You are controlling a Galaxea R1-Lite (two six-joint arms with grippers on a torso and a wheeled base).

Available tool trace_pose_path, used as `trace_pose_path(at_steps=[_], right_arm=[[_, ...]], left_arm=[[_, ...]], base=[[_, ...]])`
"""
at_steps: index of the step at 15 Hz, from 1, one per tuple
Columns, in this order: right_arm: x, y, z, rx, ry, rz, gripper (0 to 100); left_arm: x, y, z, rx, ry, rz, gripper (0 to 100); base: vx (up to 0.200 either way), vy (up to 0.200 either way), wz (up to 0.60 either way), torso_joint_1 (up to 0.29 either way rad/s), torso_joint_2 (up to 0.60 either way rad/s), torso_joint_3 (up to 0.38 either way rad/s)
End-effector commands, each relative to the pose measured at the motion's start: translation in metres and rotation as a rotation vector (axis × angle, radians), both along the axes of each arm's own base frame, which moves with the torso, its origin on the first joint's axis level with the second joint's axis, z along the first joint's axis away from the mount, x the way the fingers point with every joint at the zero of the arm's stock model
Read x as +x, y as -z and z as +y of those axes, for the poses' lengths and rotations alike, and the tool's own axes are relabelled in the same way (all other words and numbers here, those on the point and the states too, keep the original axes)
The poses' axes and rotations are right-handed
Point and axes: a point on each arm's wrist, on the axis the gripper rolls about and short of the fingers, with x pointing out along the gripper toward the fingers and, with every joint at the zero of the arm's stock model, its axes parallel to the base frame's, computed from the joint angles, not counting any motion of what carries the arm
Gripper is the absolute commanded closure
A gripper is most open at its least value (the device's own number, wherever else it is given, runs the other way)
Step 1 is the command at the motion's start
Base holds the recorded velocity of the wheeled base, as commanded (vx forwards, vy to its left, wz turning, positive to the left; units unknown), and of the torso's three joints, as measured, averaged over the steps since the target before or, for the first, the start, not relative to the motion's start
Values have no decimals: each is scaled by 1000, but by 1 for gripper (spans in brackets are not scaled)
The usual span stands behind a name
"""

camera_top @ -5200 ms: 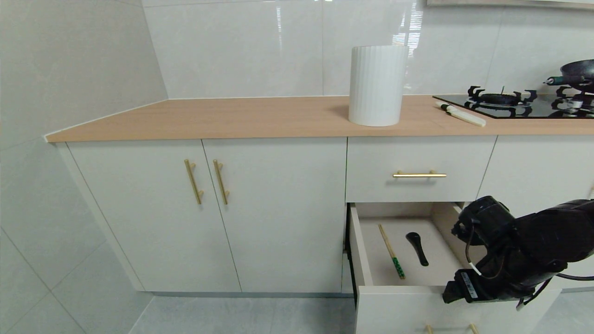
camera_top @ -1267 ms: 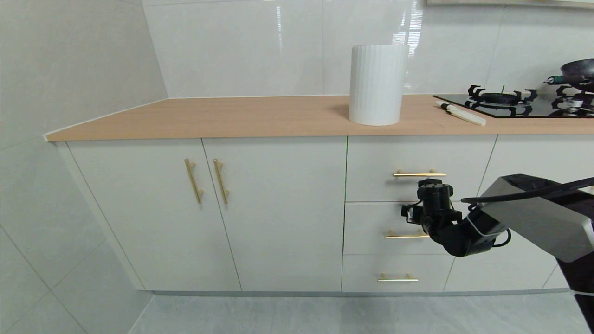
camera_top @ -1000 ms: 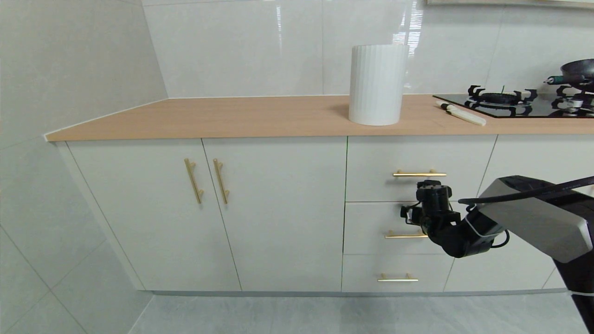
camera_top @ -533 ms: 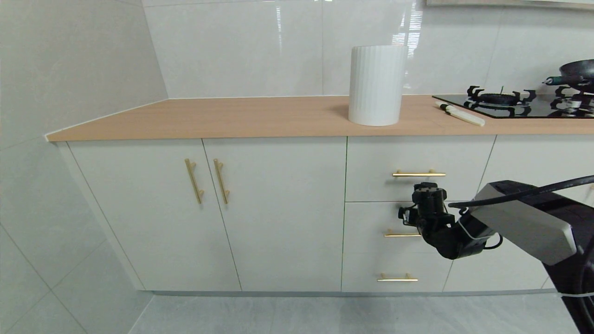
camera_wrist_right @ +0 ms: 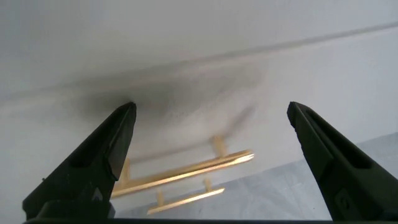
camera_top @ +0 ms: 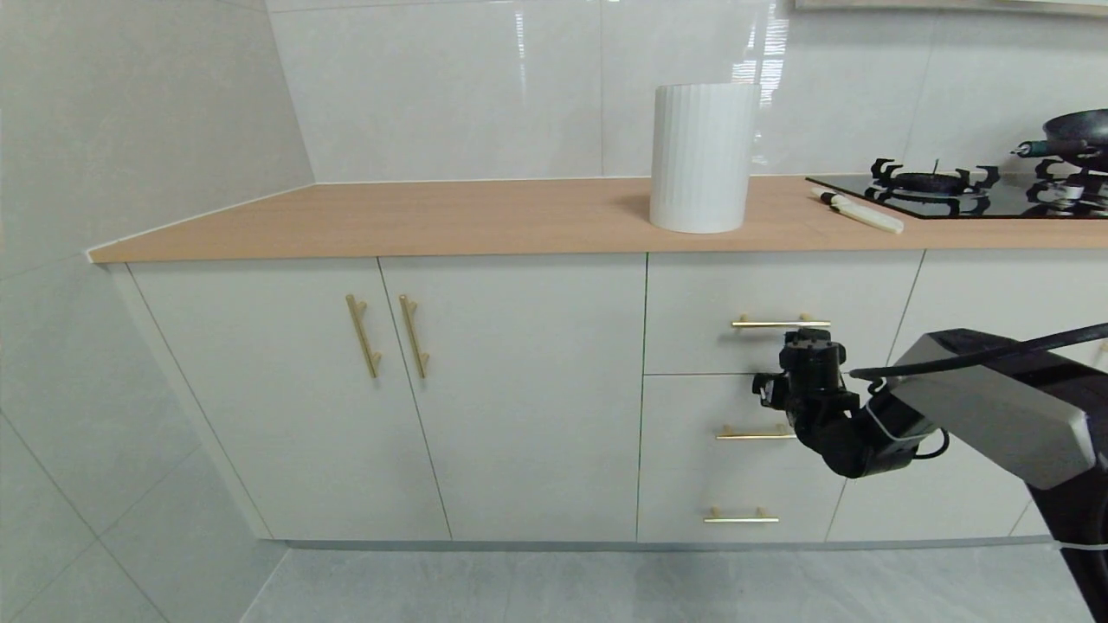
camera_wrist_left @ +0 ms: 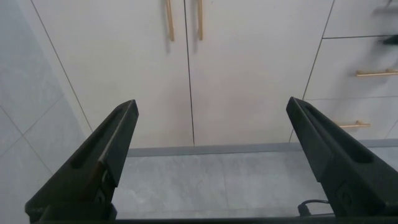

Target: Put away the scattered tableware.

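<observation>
Entry, kitchen cabinet run as I see it from the console. Pale wood-grain countertop: carries one tall white ribbed cylindrical container, upright, and to its right one cream-coloured slim utensil, knife-like, lying flat with one end at the edge of the black glass gas hob. A dark frying pan sits on the far burner. Below the counter, a pair of off-white cabinet doors with upright brass bar handles, both shut. To their right, a stack of three off-white drawers, all shut: top drawer, middle drawer, bottom drawer, each with a level brass handle. Right gripper: fingers spread wide, nothing between them, pointed at the drawer fronts near the seam between top and middle drawers; I cannot tell whether it touches the front. In the head view it hangs just right of the middle handle. Left gripper: fingers apart, holding nothing, held low and facing the cabinet doors and the grey tiled floor.
</observation>
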Motion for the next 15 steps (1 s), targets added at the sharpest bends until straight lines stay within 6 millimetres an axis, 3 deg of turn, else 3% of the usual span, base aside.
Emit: trace_pose_path(at_steps=[1,2,3,4,5,6,7,8,10,12,14,15], right_arm=[[-33,-70,-5,14,-10,-74,0],[-64,-112,-8,0,-29,-122,0],[-85,-130,-13,-24,-35,-133,0],[-96,-138,-15,-26,-36,-141,0],[-124,-158,-22,-20,-35,-173,0],[-131,-163,-23,-20,-34,-185,0],[-151,-176,-28,-14,-30,-215,0],[-190,-199,-36,0,-24,-286,0],[-250,-223,-49,-20,-26,-385,0],[-319,-230,-65,-85,-15,-476,0],[-369,-225,-78,-136,24,-524,0],[-406,-219,-87,-177,63,-538,0]], left_arm=[[0,0,0,0,0,2,0],[0,0,0,0,0,2,0],[0,0,0,0,0,2,0],[0,0,0,0,0,2,0],[0,0,0,0,0,2,0],[0,0,0,0,0,2,0],[0,0,0,0,0,2,0],[0,0,0,0,0,2,0],[0,0,0,0,0,2,0],[0,0,0,0,0,2,0],[0,0,0,0,0,2,0],[0,0,0,0,0,2,0]], base=[[0,0,0,0,0,0],[0,0,0,0,0,0],[0,0,0,0,0,0],[0,0,0,0,0,0],[0,0,0,0,0,0],[0,0,0,0,0,0],[0,0,0,0,0,0],[0,0,0,0,0,0],[0,0,0,0,0,0],[0,0,0,0,0,0],[0,0,0,0,0,0],[0,0,0,0,0,0]])
